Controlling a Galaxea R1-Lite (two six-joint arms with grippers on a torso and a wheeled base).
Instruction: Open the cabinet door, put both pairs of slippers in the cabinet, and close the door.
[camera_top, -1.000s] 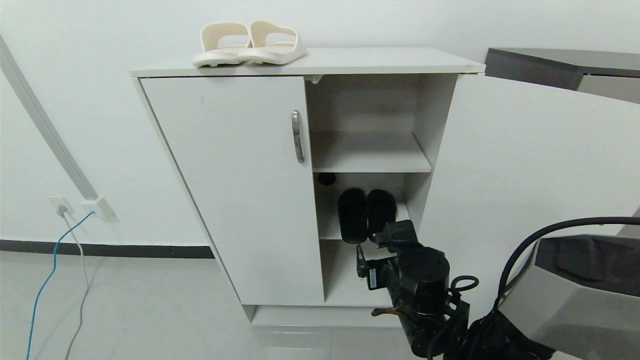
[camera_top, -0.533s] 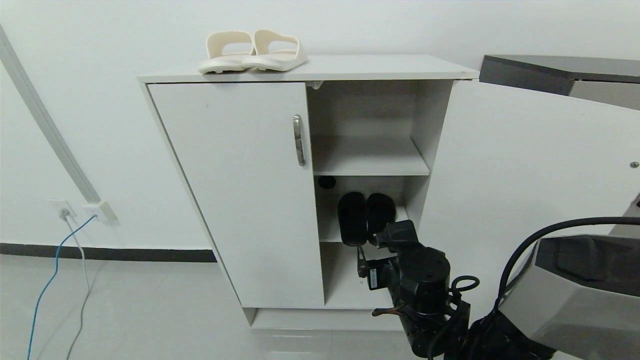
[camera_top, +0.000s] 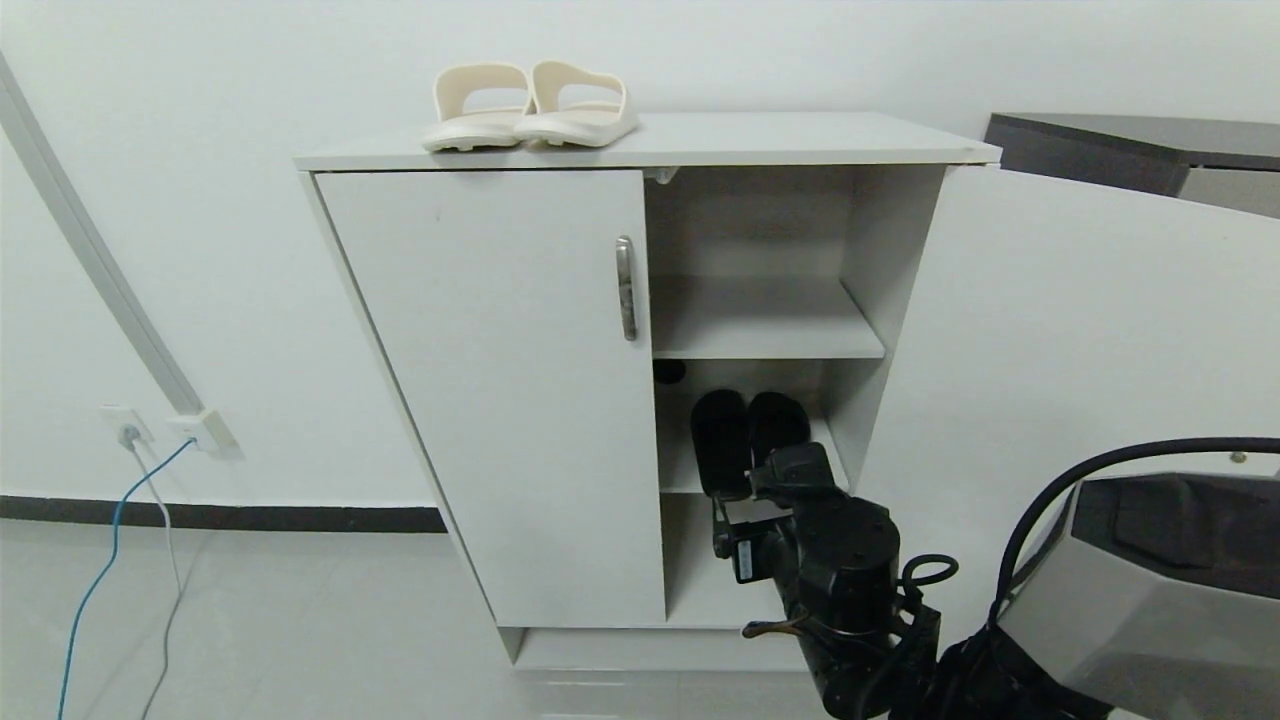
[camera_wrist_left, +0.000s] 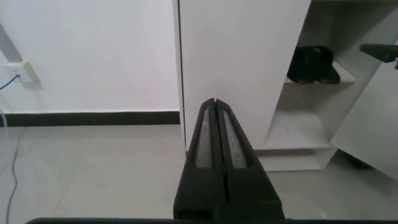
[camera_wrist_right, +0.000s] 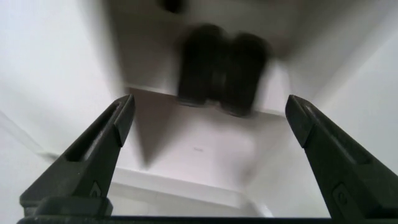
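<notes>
The white cabinet (camera_top: 640, 140) has its left door (camera_top: 500, 390) shut and its right door (camera_top: 1080, 380) swung wide open. A cream pair of slippers (camera_top: 530, 105) lies on the cabinet top at its left end. A black pair of slippers (camera_top: 750, 440) rests side by side on the middle shelf inside, and shows in the left wrist view (camera_wrist_left: 314, 64). My right gripper (camera_wrist_right: 208, 112) is open, just in front of and slightly below the black pair (camera_wrist_right: 224, 68), holding nothing. My left gripper (camera_wrist_left: 214, 102) is shut and empty, low over the floor and facing the shut door (camera_wrist_left: 242, 68).
A metal handle (camera_top: 626, 288) runs down the shut door's edge. An upper shelf (camera_top: 765, 320) sits above the black pair. A wall socket with blue and grey cables (camera_top: 130, 430) is at the left. A grey unit (camera_top: 1130, 140) stands behind the open door.
The head camera has shifted, so the cabinet sits further right and lower in the picture. The slippers and doors keep their places, and the right arm looks unchanged.
</notes>
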